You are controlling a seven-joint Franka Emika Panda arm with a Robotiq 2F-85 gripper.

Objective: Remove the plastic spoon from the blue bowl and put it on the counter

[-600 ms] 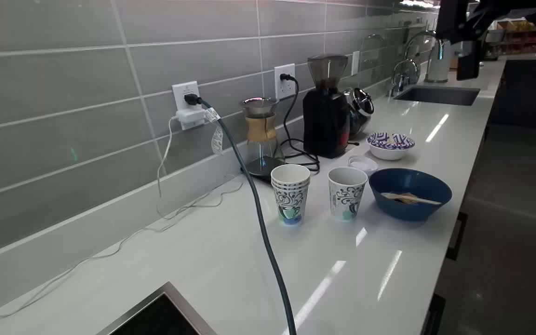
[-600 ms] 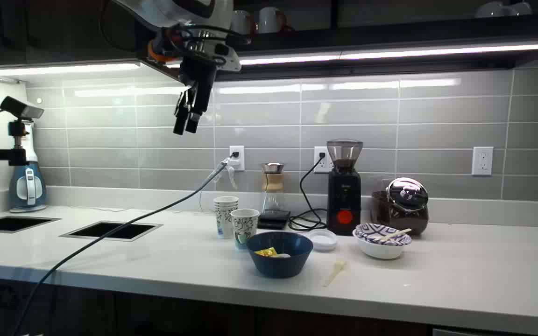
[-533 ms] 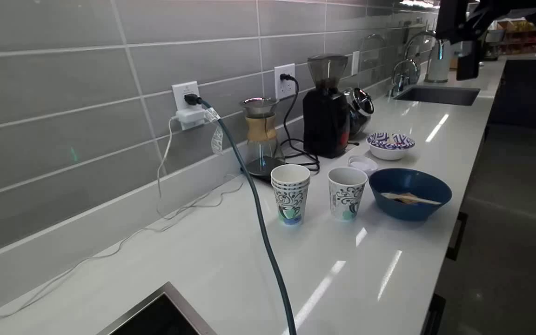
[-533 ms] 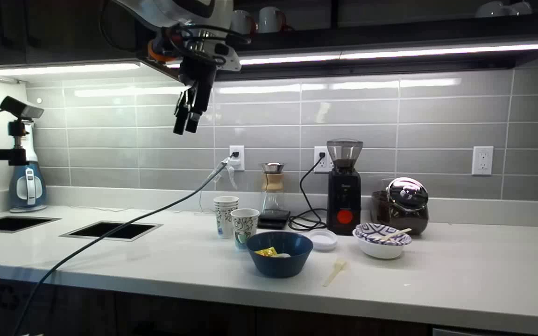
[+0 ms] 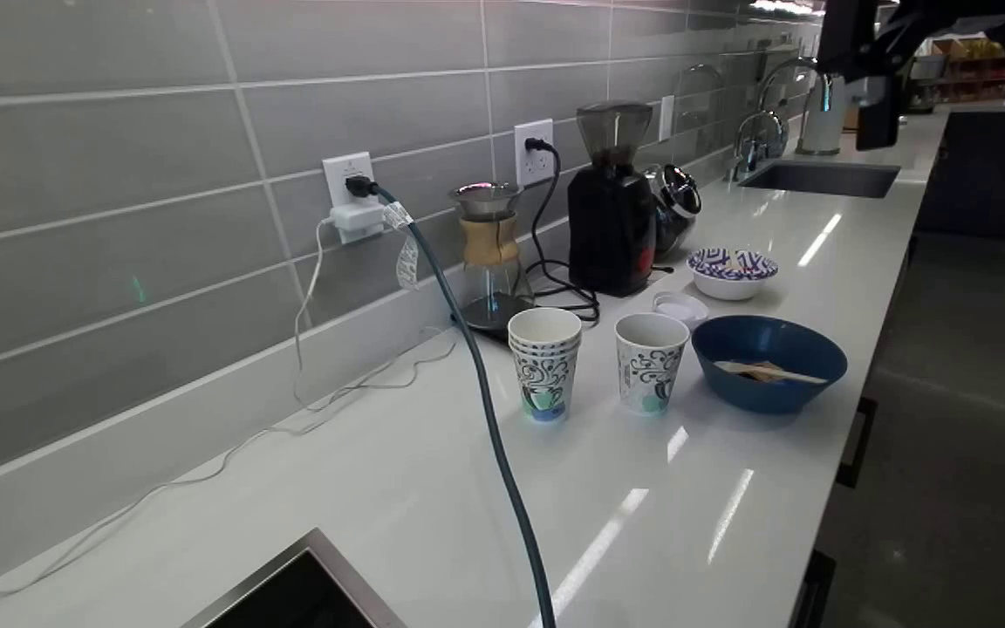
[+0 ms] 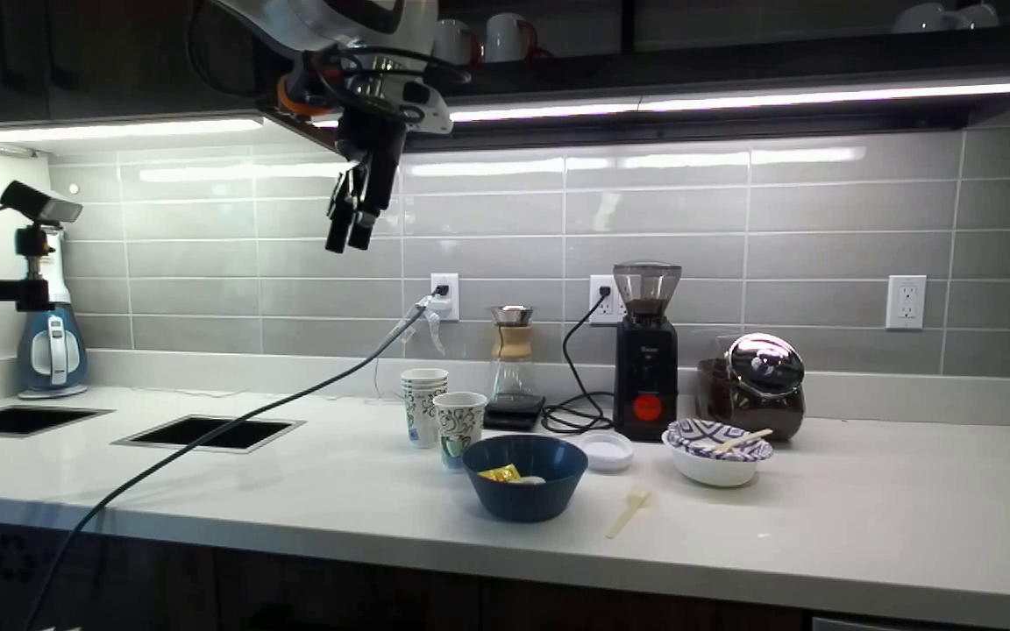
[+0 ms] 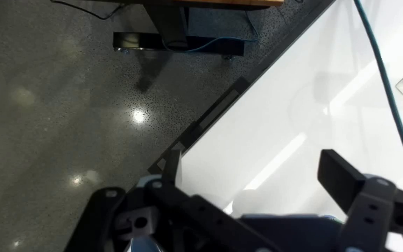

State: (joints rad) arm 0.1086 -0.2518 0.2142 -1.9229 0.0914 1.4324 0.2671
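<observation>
The blue bowl [image 5: 755,397] stands on the white counter [image 5: 433,523]; it also shows in an exterior view [image 6: 526,499]. A pale plastic spoon [image 5: 786,375] lies inside it across a packet; from the front only a whitish bit [image 6: 529,479] shows beside the yellow packet [image 6: 500,473]. Another pale spoon [image 6: 630,511] lies on the counter right of the bowl. My gripper [image 6: 349,238] hangs high above the counter, up and left of the bowl. In the wrist view my gripper [image 7: 252,171] has its fingers wide apart with nothing between them.
Paper cups [image 6: 459,425] stand beside the bowl. A white lid [image 6: 608,450], a patterned bowl [image 6: 715,460] with a pale utensil on it, and a black grinder [image 6: 645,377] stand nearby. A thick cable [image 6: 268,405] crosses the counter. The counter's front edge [image 6: 505,555] is close to the bowl.
</observation>
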